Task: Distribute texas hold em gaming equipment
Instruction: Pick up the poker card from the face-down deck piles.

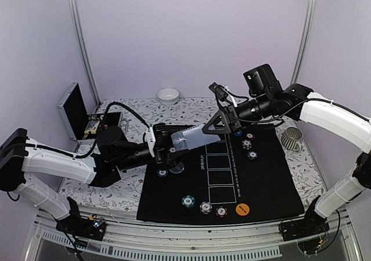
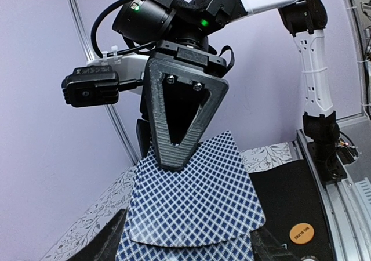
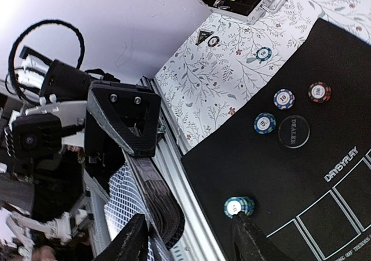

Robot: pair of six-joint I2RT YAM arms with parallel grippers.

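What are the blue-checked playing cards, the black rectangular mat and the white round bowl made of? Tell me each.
Blue-checked playing cards: likely coated card or plastic; thin, slightly curved, smooth print.
Black rectangular mat: probably felt or rubbery fabric; matte, lies flat, printed white lines.
White round bowl: ceramic or plastic; smooth, cannot tell which.

Top view: dealer button (image 1: pixel 177 168) and a poker chip (image 1: pixel 162 172) half covered by the left arm (image 1: pixel 127 153); numerals on all chips too small to read.
Left wrist: left fingers (image 2: pixel 106 245) show only as dark stubs at bottom edge; playing cards (image 2: pixel 194 203) cropped there too; orange button (image 2: pixel 301 233) print illegible.
Right wrist: right fingers (image 3: pixel 248 240) cut off at bottom; open case (image 3: pixel 255 11) cropped by top edge, contents too small to name.
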